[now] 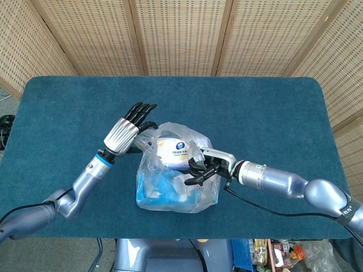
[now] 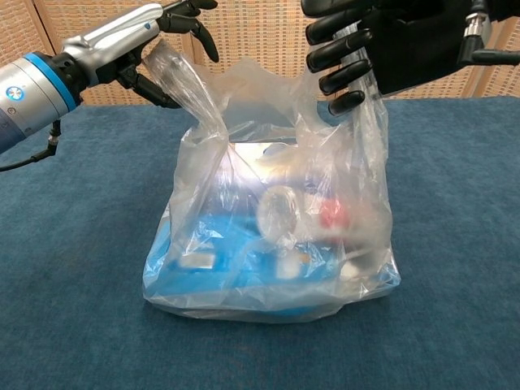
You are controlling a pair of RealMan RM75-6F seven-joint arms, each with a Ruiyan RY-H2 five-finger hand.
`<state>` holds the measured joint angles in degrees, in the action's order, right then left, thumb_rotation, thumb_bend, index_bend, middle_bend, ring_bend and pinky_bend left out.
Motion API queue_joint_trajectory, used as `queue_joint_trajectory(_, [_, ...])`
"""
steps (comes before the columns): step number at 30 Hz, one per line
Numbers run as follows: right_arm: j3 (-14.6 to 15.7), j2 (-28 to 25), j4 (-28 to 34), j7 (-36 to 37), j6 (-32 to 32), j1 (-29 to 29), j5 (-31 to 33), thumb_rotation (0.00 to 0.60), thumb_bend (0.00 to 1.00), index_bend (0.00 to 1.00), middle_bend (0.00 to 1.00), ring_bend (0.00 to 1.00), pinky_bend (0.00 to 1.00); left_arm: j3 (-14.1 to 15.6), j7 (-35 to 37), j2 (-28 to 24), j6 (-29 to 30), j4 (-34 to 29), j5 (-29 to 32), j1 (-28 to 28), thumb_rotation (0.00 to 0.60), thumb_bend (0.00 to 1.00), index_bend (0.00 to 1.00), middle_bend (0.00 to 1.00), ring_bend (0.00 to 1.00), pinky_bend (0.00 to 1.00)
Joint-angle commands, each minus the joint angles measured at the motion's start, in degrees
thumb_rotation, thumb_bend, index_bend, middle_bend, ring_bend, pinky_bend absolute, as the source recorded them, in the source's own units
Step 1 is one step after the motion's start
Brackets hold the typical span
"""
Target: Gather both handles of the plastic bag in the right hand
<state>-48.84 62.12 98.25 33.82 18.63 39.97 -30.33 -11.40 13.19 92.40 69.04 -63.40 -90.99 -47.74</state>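
the right robot hand [image 2: 382, 45] has its dark fingers curled around one handle [image 2: 357, 97] of the plastic bag [image 2: 272, 236], holding it up. the left robot hand [image 2: 134, 36] pinches the other handle [image 2: 183, 81] between thumb and fingers, other fingers extended. the bag sits mid tabletop [image 1: 272, 107], blue packages showing through.
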Motion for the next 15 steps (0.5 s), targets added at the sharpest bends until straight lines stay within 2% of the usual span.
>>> queue_joint_trajectory(1, [0.15, -0.02, 0.05, -0.13, -0.11, 0.05, 0.11, 0.600, 0.00, 0.88, 0.85, 0.76, 0.65, 0.32, 0.36, -1.46, 0.34, -1.95, -0.38, -0.12, 0.600, 0.32, 0.37, 0.00, 0.00, 0.00])
queue_joint_trajectory(4, [0.66, -0.06, 0.27, -0.30, -0.31, 0.26, 0.03, 0.600, 0.00, 0.88, 0.85, 0.76, 0.65, 0.08, 1.46, -2.25, 1.01, -4.85, -0.35, -0.12, 0.600, 0.32, 0.37, 0.00, 0.00, 0.00])
queue_joint_trajectory(15, [0.91, -0.75, 1.27, -0.39, -1.01, 0.60, 0.33, 0.600, 0.00, 0.88, 0.85, 0.76, 0.65, -2.10, 2.64, -1.13, 2.02, -7.88, 2.18, -0.61, 0.600, 0.32, 0.46, 0.00, 0.00, 0.00])
